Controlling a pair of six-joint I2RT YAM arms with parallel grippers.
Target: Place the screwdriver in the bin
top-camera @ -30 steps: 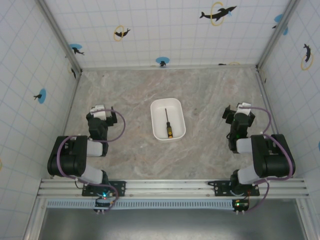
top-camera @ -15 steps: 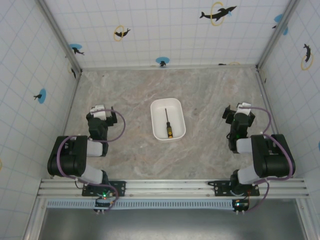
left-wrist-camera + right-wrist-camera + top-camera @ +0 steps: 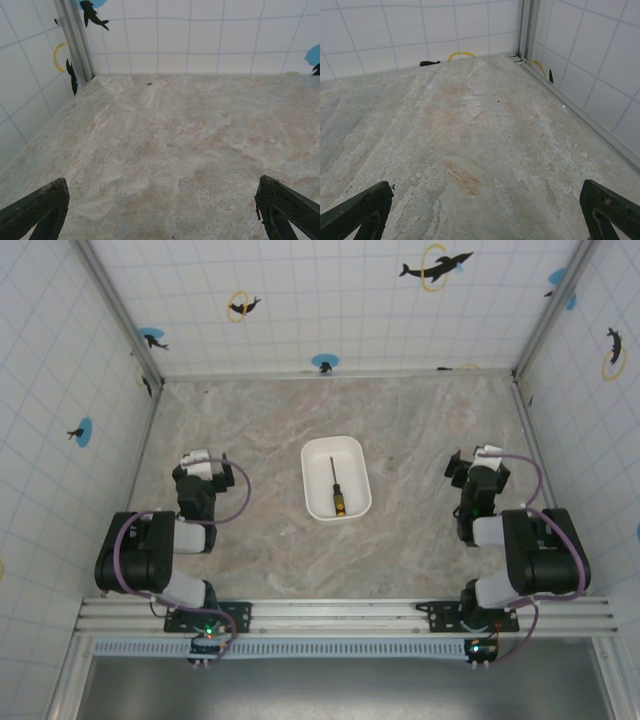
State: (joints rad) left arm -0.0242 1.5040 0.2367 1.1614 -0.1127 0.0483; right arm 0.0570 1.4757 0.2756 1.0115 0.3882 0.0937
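On my left wrist feed, the left gripper [image 3: 160, 212] has its dark jaws spread wide at the bottom corners of the frame, with bare beige marbled tabletop [image 3: 165, 140] between them; the right gripper [image 3: 485, 212] stands just as wide on its own feed. Overhead, the shallow white rectangular plastic bin [image 3: 355, 462] sits at centre frame, well apart from both grippers. Inside it lies the small slim screwdriver [image 3: 337, 487], thin dark shaft pointing up-frame and orange-yellow and black handle toward the bottom.
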